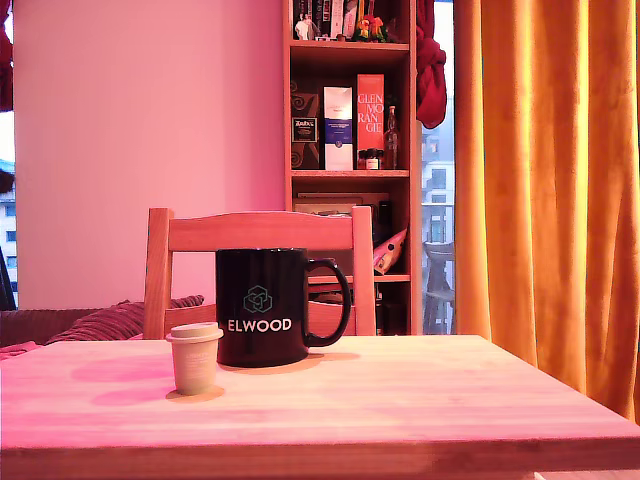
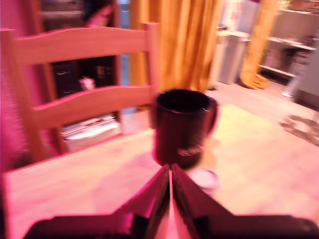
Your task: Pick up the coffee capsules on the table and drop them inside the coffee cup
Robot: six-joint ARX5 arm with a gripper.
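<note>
The black coffee cup (image 1: pixel 262 305) with white "ELWOOD" lettering stands upright on the wooden table (image 1: pixel 400 400), its handle toward the exterior view's right. One pale beige-green coffee capsule (image 1: pixel 195 358) stands just in front of the cup, to its left in the exterior view. No arm shows in the exterior view. The blurred wrist view shows my gripper (image 2: pixel 170 172) above the table, its two dark fingers pressed together with nothing between them. It points at the cup (image 2: pixel 182 129). The capsule (image 2: pixel 208 178) peeks out beside one finger.
A wooden chair (image 1: pixel 260 232) with a slatted back stands right behind the table, close to the cup. Behind it are a bookshelf (image 1: pixel 350 150) and orange curtains (image 1: pixel 540 180). The table's thick front edge runs along the bottom of the exterior view.
</note>
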